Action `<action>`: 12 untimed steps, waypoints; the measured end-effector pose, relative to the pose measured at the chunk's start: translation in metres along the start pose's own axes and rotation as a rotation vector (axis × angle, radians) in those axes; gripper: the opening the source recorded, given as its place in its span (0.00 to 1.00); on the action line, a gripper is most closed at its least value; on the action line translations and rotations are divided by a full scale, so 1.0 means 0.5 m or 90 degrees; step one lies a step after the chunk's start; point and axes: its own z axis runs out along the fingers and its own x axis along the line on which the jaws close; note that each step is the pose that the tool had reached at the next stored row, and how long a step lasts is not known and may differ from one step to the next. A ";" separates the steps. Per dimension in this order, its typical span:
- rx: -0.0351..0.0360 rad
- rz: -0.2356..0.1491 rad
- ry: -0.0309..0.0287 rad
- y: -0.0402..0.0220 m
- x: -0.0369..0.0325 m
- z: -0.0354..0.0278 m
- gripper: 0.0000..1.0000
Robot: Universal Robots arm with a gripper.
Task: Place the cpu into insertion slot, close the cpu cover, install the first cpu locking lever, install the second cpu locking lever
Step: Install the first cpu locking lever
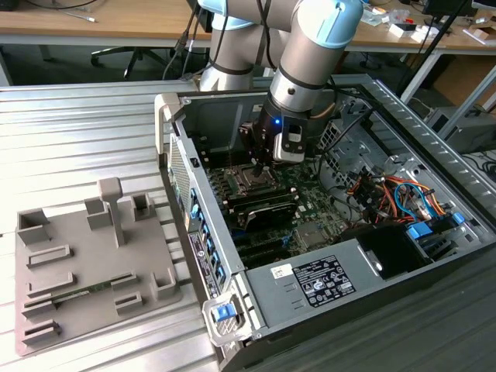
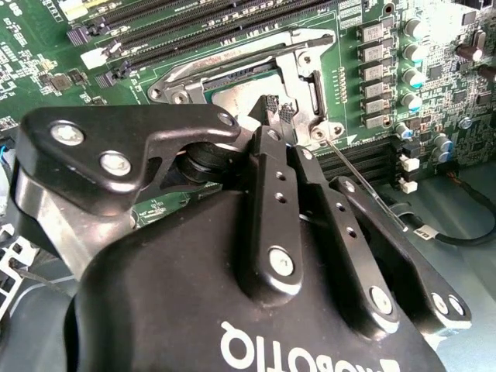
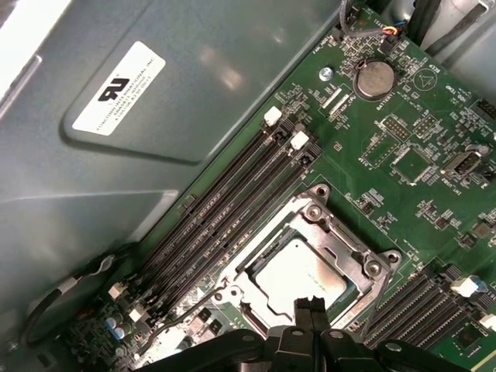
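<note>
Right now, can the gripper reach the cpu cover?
Probably yes. The gripper, fingertips together, hangs right over the edge of the cpu cover in the first wrist view, with nothing between them; the memory slots lie off to the side.

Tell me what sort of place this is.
Probably a robotics lab or workshop. An open computer case lies on a ribbed metal bench, a robot arm reaches into it over the insertion slot, and wooden desks stand behind.

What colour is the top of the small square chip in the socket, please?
Dull silver-grey; the small flat square cpu shows best in the first wrist view.
</note>
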 end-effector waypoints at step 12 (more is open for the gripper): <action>0.0021 -0.029 -0.0009 0.000 0.000 0.000 0.11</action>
